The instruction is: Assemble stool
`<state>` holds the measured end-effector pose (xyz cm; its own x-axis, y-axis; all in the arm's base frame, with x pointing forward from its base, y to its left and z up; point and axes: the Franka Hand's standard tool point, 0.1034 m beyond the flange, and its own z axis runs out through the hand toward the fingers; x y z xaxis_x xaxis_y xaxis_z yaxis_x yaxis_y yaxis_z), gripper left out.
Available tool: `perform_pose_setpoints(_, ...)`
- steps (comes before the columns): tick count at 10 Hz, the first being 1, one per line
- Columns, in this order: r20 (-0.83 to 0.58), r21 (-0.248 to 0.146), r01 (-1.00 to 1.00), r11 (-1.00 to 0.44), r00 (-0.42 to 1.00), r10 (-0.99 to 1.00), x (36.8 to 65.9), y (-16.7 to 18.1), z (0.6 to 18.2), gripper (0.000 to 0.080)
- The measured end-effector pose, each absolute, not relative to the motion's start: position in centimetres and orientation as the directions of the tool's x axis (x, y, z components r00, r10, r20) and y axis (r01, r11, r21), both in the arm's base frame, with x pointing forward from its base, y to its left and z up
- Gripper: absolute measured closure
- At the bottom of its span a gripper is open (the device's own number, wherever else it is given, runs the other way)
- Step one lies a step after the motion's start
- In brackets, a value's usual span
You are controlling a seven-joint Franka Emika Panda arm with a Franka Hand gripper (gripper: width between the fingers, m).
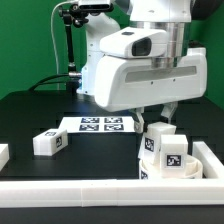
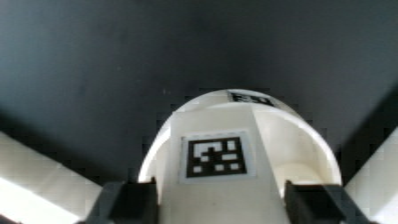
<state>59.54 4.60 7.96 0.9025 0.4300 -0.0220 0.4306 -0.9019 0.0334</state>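
Observation:
My gripper (image 1: 160, 113) hangs at the exterior view's right, shut on a white oblong leg (image 1: 160, 129) that points down. In the wrist view the same leg (image 2: 231, 140) runs out from between the dark fingers (image 2: 125, 200) of the gripper (image 2: 222, 203), with one tag on its face. Right under it, a bigger white tagged part, apparently the stool's seat (image 1: 168, 155), stands in the corner of the white rail. I cannot tell whether leg and seat touch. A second leg (image 1: 48, 143) lies loose on the black table to the exterior view's left.
The marker board (image 1: 100, 124) lies flat at the table's middle. A white rail (image 1: 90, 190) runs along the front edge and up the exterior view's right side. Another white piece (image 1: 3, 153) shows at the far left edge. A black stand (image 1: 68, 40) rises behind.

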Motion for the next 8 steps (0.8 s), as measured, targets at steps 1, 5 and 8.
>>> perform_pose_setpoints(1,-0.020,0.034,0.376,-0.926,0.927,0.375,59.54,4.61,7.95,0.0458)
perform_pose_setpoints(5,-0.010,0.026,0.067,-0.997,0.998,0.067,59.46,4.71,7.89,0.0458)
perform_pose_setpoints(8,-0.002,0.011,-0.174,-0.985,0.985,-0.174,59.44,5.06,7.83,0.0458)
